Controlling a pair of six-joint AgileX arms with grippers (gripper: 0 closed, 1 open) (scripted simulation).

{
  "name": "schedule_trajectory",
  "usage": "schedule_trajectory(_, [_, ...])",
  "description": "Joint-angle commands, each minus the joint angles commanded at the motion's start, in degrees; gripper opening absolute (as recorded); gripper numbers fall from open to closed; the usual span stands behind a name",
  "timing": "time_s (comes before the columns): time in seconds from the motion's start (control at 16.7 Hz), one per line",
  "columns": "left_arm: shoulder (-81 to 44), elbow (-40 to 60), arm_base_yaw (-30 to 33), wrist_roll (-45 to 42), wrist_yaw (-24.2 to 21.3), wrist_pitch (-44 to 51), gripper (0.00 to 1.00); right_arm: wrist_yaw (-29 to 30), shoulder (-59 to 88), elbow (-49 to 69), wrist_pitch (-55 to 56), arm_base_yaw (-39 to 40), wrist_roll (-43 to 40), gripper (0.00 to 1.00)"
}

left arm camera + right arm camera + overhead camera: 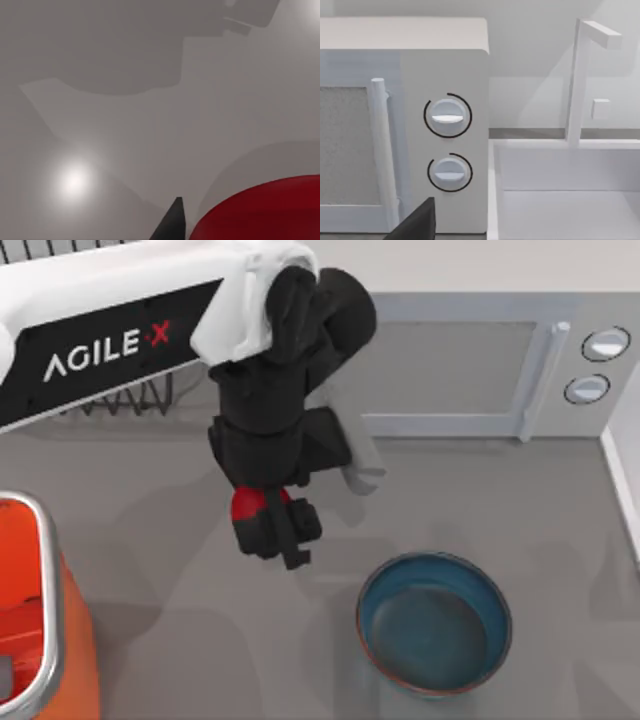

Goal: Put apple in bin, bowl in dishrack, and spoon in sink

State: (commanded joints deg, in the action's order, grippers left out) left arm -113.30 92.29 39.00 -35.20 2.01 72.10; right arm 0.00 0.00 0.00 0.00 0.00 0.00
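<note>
Left hand (pixel 268 530) gripping apple (pixel 245 503), right wrist facing microwave (pixel 402 125)

A kitchen: microwave (pixel 405 125), sink (pixel 570 200) and faucet (pixel 580 80).

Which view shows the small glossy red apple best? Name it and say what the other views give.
The top view: the small glossy red apple sits within the left claw, placed against the grey table. The left wrist view gives a close red curve beside one dark fingertip. The right wrist view faces the white microwave.
</note>
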Motion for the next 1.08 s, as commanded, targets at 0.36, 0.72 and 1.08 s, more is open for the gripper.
schedule_trajectory(0.36, [3.02,-1.80,-3.25,8.93,-0.33,1.21,0.00,0.00,0.00,0.00,0.00,0.00,0.00,1.00])
schedule_trajectory(0.72, [13.29,-8.98,-13.69,36.81,-1.38,3.58,0.00,0.00,0.00,0.00,0.00,0.00,0.00,1.00])
schedule_trajectory(1.08, [27.77,-20.35,-27.19,74.59,-2.50,5.64,0.00,0.00,0.00,0.00,0.00,0.00,0.00,1.00])
